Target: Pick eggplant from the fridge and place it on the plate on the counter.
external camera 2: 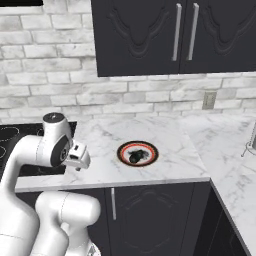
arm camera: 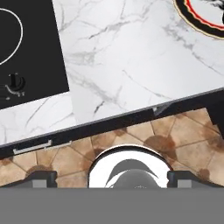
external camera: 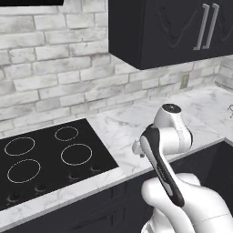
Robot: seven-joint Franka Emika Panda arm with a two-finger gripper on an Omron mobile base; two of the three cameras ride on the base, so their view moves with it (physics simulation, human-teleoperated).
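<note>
From the right base view I see the eggplant [external camera 2: 136, 156] lying as a dark object in the centre of the plate [external camera 2: 151, 153], which sits on the white marble tabletop [external camera 2: 170, 135] to the right of the black cooktop [external camera: 45, 159]. My gripper [arm camera: 112, 178] is released, its two finger tips [arm camera: 41, 178] standing wide apart with nothing between them. It hangs above the tabletop's front edge, well apart from the plate, over the brown tiled floor [arm camera: 144, 135].
</note>
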